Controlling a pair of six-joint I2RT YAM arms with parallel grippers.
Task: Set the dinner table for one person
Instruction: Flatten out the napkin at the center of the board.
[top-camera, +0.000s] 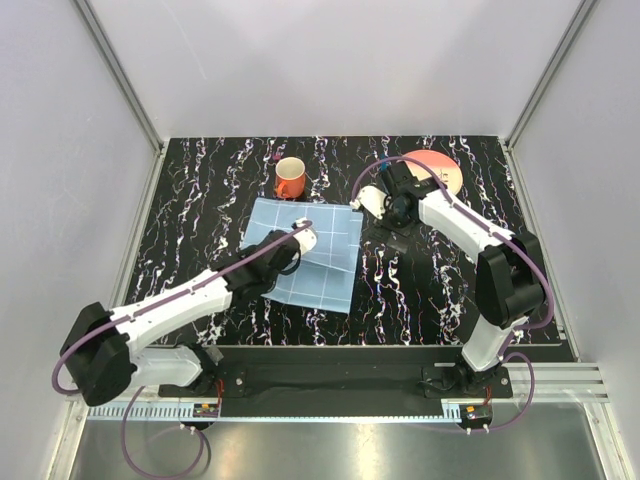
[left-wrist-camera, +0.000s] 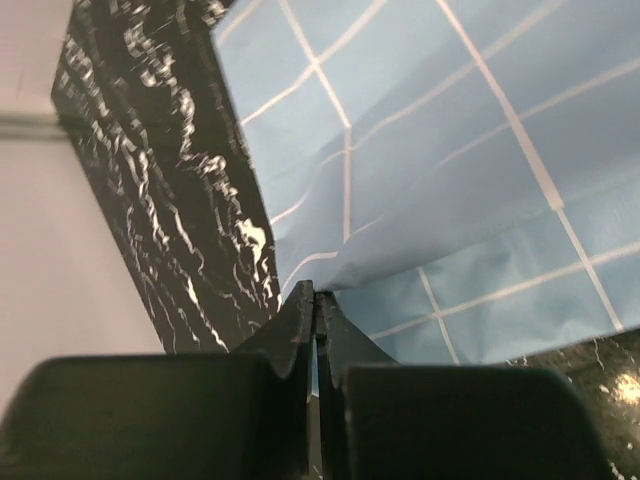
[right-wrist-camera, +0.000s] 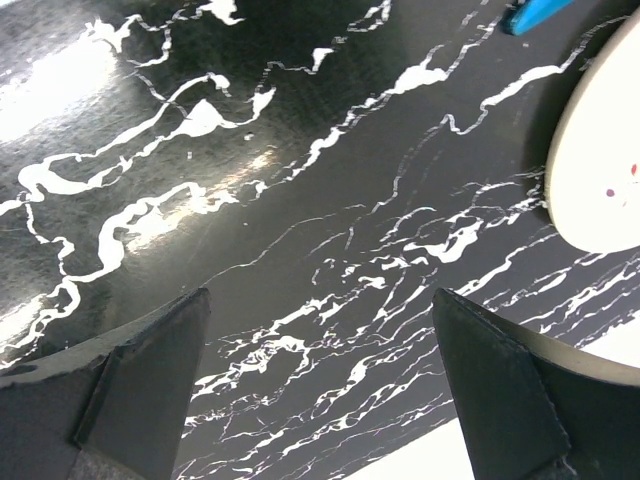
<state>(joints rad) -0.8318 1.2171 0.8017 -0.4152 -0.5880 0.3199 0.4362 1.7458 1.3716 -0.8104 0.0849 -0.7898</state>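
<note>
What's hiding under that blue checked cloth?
The cloth lies on the black table, which shows all around it. The left pincer pinches one edge; under that raised fold is more cloth. Anything flat beneath the middle is covered and cannot be seen.

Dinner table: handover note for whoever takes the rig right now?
Left tool: shut on the mat, pinching an edge that is lifted and creased.
Right tool: open, empty, over bare table beside the plate.
Cup: upright at the mat's far edge.
Done: mat is out, mid-table, not yet flat.
Left: probably flatten and release the mat, then bring plate and cup to it.
</note>
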